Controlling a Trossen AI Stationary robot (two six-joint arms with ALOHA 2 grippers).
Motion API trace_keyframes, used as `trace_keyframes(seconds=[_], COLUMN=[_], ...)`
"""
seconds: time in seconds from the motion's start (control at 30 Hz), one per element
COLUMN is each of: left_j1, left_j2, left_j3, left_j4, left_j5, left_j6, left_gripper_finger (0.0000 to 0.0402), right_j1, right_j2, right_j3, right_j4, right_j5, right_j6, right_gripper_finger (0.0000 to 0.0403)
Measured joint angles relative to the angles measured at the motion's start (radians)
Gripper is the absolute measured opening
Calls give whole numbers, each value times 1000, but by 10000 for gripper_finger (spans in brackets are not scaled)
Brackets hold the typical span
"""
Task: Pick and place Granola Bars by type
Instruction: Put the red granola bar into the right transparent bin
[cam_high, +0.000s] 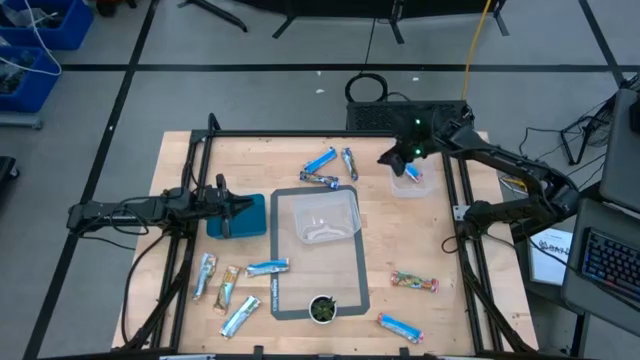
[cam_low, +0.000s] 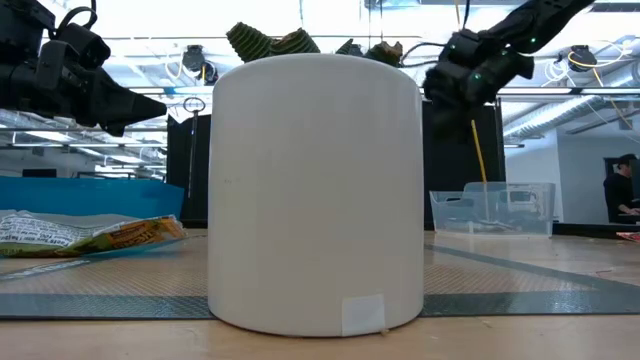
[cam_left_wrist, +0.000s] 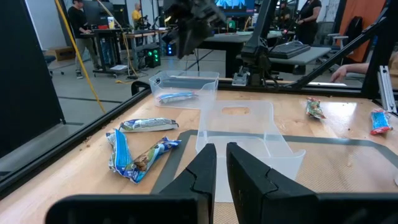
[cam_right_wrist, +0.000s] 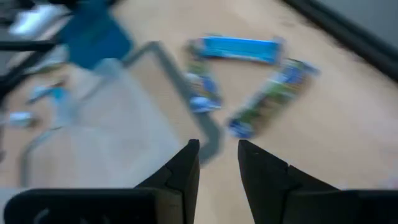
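place: robotics lab | evidence: workbenches with monitors (cam_left_wrist: 109, 14), floor cables (cam_high: 30, 60), exposed ceiling ducts (cam_low: 540, 112)

Bare wood lies open along the bench's (cam_high: 400, 235) right side between the grey mat (cam_high: 355, 275) and the edge. The clear bin (cam_high: 320, 215) fills the mat's middle; the white pot (cam_low: 315, 190) with a plant stands on its front edge.

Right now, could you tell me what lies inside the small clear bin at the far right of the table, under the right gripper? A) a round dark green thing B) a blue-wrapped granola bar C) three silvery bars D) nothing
B: the high view shows one blue-wrapped granola bar in the small clear bin, below the right gripper; the left wrist view shows it there too.
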Motion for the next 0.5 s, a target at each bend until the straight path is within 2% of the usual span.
trace_keyframes(seconds=[0.07,0.13,0.33,0.5], left_j1=[0,0,0,0], left_j2=[0,0,0,0], left_j3=[0,0,0,0], left_j4=[0,0,0,0], left_j5=[0,0,0,0], left_j6=[0,0,0,0], left_gripper_finger=[42,42,42,42], right_j1=[38,82,201,300], right_j2=[-20,-66,-289,-493], right_j3=[-17,-77,-367,-568], right_j4=[38,149,581,832], right_j5=[-27,-42,-15,-19], right_j6=[4,30,203,316], right_gripper_finger=[101,100,98,98])
